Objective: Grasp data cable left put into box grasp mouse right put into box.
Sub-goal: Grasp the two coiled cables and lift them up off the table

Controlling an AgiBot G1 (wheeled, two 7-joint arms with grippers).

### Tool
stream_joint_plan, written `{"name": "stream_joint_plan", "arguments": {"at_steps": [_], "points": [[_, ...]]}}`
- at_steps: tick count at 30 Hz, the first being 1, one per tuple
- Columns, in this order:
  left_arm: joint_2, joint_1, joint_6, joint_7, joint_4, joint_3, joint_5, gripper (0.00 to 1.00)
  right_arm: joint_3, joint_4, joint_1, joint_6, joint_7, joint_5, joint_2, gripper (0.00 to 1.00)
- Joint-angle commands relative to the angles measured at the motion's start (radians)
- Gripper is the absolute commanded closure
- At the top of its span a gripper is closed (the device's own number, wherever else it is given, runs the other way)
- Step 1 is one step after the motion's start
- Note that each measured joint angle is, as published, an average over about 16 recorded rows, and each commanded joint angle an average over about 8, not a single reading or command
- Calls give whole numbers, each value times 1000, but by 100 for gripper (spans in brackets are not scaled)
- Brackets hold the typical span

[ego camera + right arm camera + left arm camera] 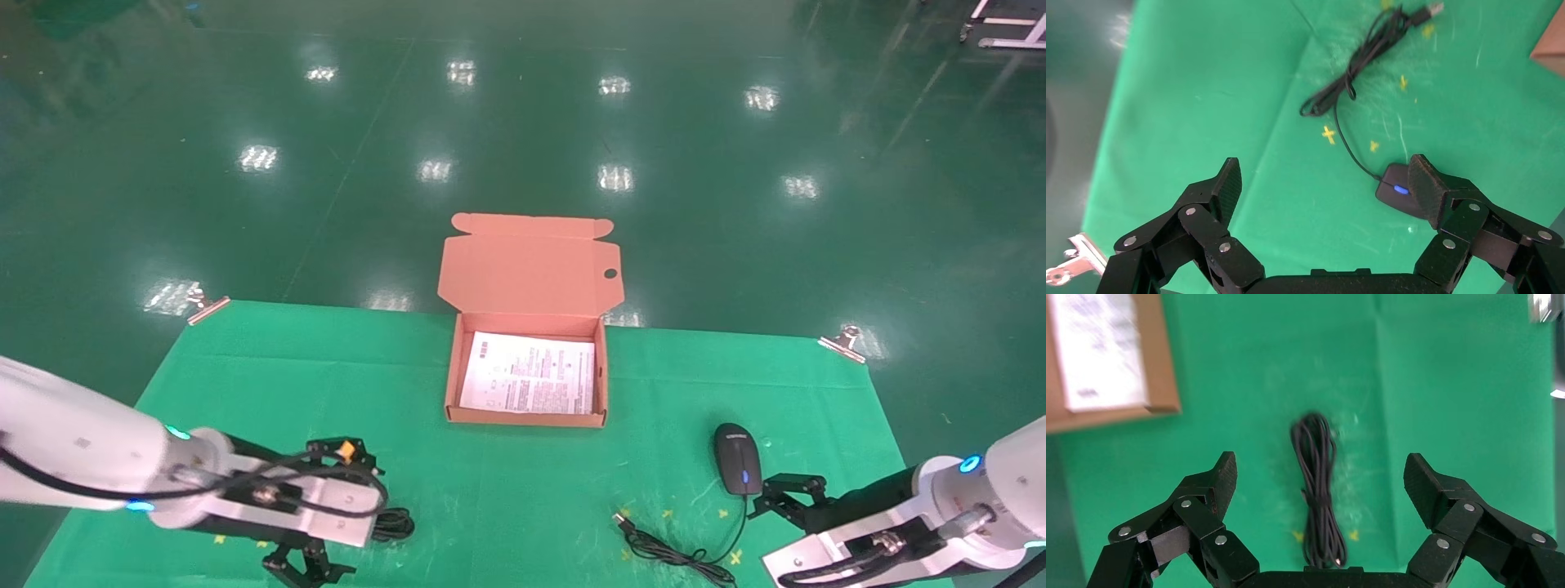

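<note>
The data cable lies in a long black bundle on the green cloth, between the fingers of my open left gripper, which hovers above it. In the head view only its end shows beside the left gripper. The mouse lies at the front right with its scroll wheel lit blue. Its cord trails towards the front edge. My open right gripper is beside the mouse, with one finger over its edge. The box stands open at the middle with a white leaflet inside.
The green cloth covers the table, held by metal clips at the far corners. The box's lid stands up behind it. The mouse's USB plug lies near yellow marks. Shiny green floor lies beyond.
</note>
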Motion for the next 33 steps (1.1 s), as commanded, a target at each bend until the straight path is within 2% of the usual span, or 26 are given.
{"name": "stream_joint_plan", "arguments": {"at_steps": [1,8,16,23,33], "points": [[18,15,-20,-19,0,24,62,0,-15,0,-14,30,11,-45,-9,0],[83,36,-84,-92,115,54,180,0,-13,-6,-109,187,98,-120,-15,0],[173,-4,-127,-89,418,36,156,0,7,-18,-194,323,189,-135,-21,0],[227,-56,-164,-23,678,7,105,0,23,-47,-248,394,241,-109,-35,0],[281,-112,-193,77,936,-17,60,0,18,-134,-283,453,240,-106,-92,0]]}}
